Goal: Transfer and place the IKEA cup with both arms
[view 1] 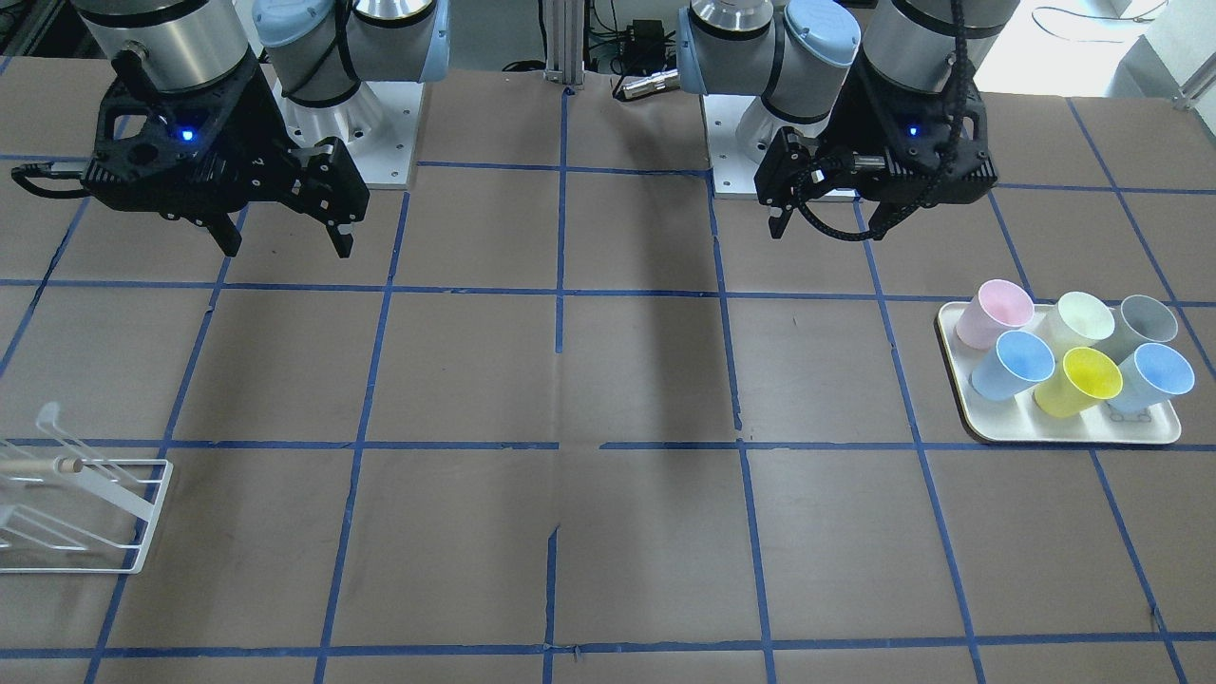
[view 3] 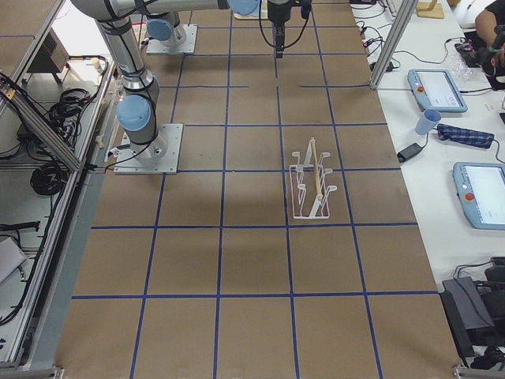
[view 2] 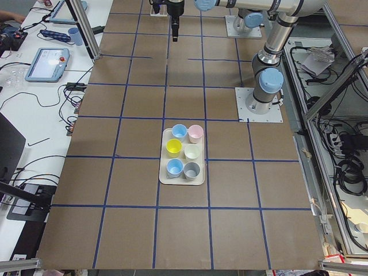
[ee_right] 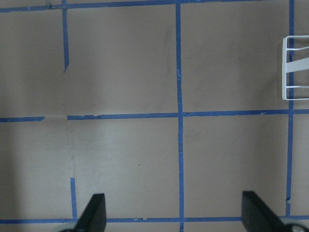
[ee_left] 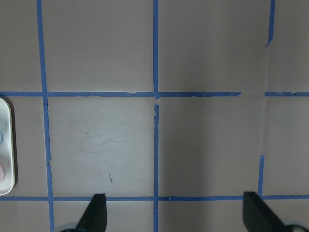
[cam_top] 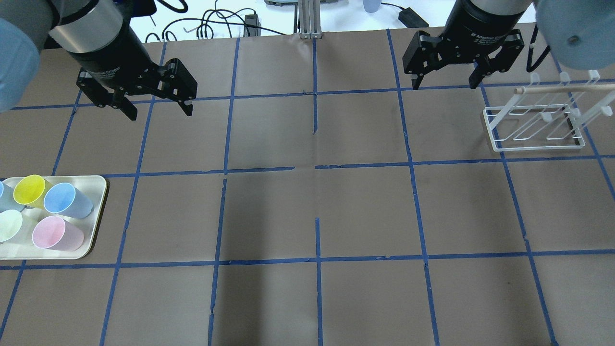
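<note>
Two near-identical pale blue cups (view 1: 1015,366) (view 1: 1151,378) stand on a cream tray (view 1: 1045,432) with pink (view 1: 995,313), yellow (view 1: 1078,382), pale green and grey cups. I cannot tell which blue one is the IKEA cup. One blue cup (cam_top: 67,200) shows fully in the overhead view. My left gripper (cam_top: 160,114) is open and empty, above the table beyond the tray and apart from it. My right gripper (cam_top: 445,85) is open and empty, near the rack. Both wrist views show spread fingertips (ee_left: 96,212) (ee_right: 94,212) over bare table.
A white wire rack with a wooden rod (cam_top: 533,125) stands on my right side; it also shows in the front view (view 1: 85,513). The tray's rim (ee_left: 6,145) shows at the left wrist view's edge. Blue tape lines grid the brown table.
</note>
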